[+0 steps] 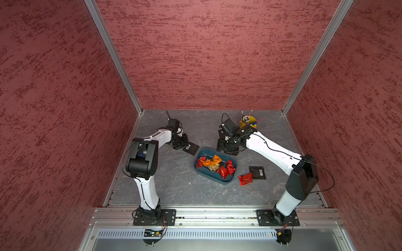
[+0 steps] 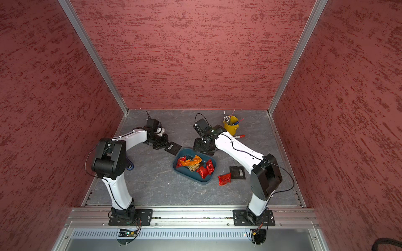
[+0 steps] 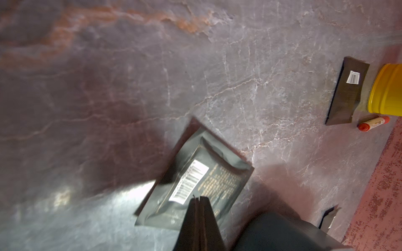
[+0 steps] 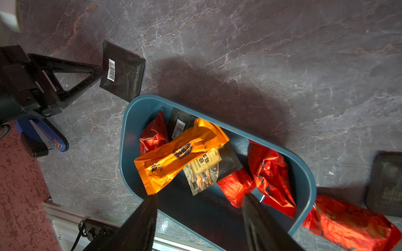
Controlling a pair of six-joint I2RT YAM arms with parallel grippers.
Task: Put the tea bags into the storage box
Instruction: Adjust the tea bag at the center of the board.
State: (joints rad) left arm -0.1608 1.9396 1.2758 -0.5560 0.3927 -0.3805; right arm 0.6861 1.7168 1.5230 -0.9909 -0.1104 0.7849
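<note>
My left gripper (image 3: pixel 199 198) is shut on the near edge of a flat black tea bag (image 3: pixel 202 178) with a white barcode label, just left of the storage box in both top views (image 1: pixel 191 148) (image 2: pixel 173 148). The teal storage box (image 1: pixel 227 180) (image 4: pixel 128 121) holds several tea bags: red foil ones, an orange one (image 4: pixel 180 152), a tan one and black ones. My right gripper (image 4: pixel 200 200) hangs open and empty over the box's far rim (image 1: pixel 226 150). A red pouch (image 1: pixel 245 178) and a black tea bag (image 1: pixel 257 172) lie right of the box. Another black tea bag (image 3: pixel 348 91) lies by the cup.
A yellow cup of pens (image 1: pixel 248 122) stands at the back right, with a red-and-white marker (image 2: pixel 239 136) lying beside it. A small blue stapler (image 2: pixel 129 166) sits under the left arm's elbow. Red walls close in three sides.
</note>
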